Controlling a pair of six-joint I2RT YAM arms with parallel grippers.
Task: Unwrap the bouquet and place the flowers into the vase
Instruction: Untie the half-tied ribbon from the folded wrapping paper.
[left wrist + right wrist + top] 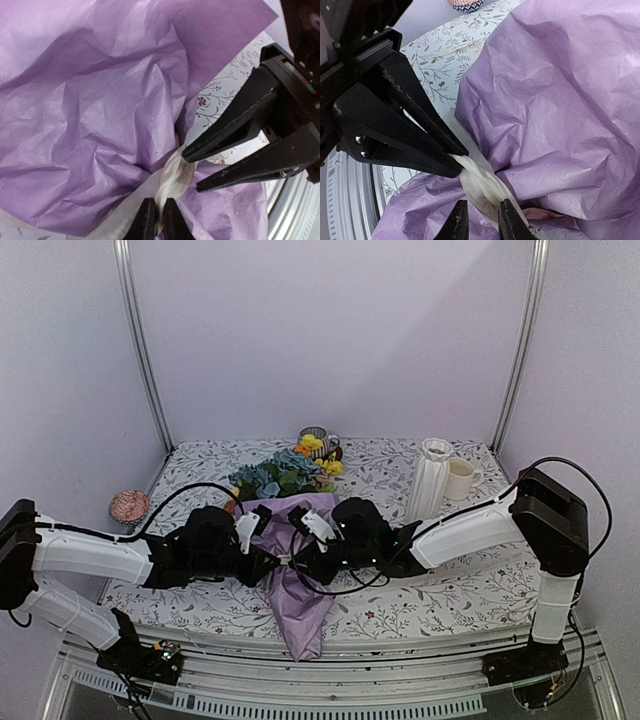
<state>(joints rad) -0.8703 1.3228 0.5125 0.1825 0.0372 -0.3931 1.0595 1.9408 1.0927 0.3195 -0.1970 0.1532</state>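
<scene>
Stems hidden inside paper point(300, 610); ribbon point(481, 186) knot hidden; mug point(465, 480) partly behind vase point(430, 480).

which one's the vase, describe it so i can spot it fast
On the floral table, go to the far right corner. The vase stands there, just left of a cream mug. Unlike the squat handled mug, it is tall, white, ribbed, with a wavy rim.
</scene>
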